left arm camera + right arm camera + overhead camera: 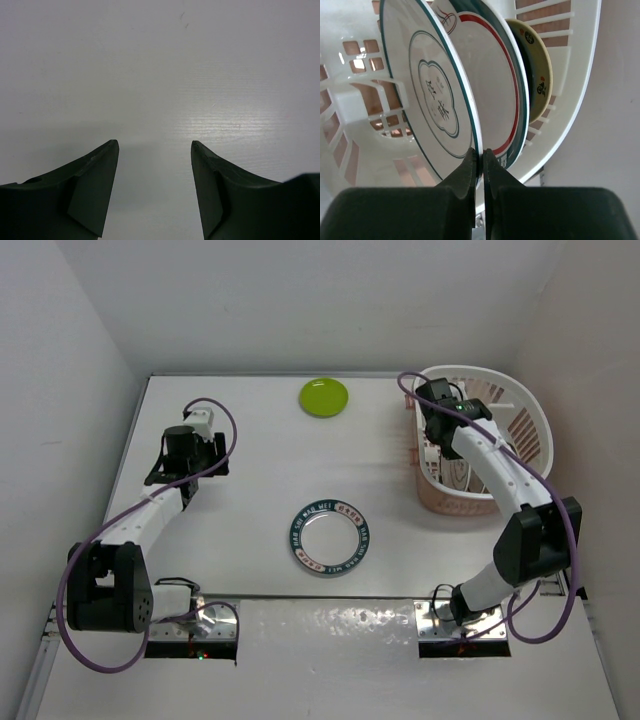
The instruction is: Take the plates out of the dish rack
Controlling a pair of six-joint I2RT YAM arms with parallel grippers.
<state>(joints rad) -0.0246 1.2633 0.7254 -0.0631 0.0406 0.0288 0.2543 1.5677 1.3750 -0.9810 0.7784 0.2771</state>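
The right gripper is clamped on the rim of the front plate of 3, standing on edge in the dish rack straight ahead; the left gripper, spread open, sits well apart.

The white slotted dish rack sits at the far right of the counter. Three plates stand on edge inside it: a white plate with a thin dark rim and centre motif, its edge pinched by the right tool; a red-and-green-rimmed plate just behind; then a tan plate. A lime-green plate and a dark-rimmed plate lie flat on the counter.
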